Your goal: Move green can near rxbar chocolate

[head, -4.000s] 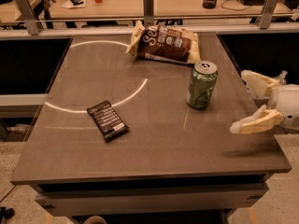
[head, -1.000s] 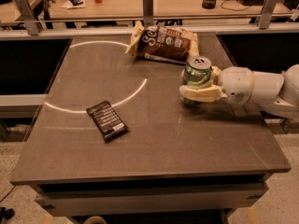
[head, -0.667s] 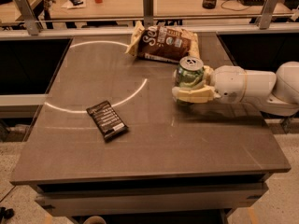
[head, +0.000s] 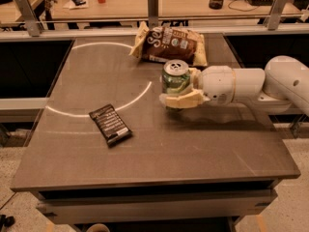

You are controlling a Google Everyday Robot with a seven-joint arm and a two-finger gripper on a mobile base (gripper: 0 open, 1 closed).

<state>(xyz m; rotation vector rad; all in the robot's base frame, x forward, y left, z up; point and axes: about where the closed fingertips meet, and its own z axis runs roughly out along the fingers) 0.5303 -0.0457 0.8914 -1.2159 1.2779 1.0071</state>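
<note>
Brown desk [head: 193,144] carries the can, bar and chip bag. White arm [head: 251,83] reaches in from the right; the chip bag [head: 171,45] lies at the far edge. Gripper [head: 179,88] sits just in front of the bag, clasped around the upright green can [head: 175,76]. Rxbar chocolate [head: 110,124] lies flat, well apart to the left, nearer me.

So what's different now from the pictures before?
The end effector came in from the right, closed on the green can and has moved it left across the table, toward the rxbar chocolate. The can is closer to the bar now, but there is still a gap between them. The bar and the chip bag stayed where they were.
</note>
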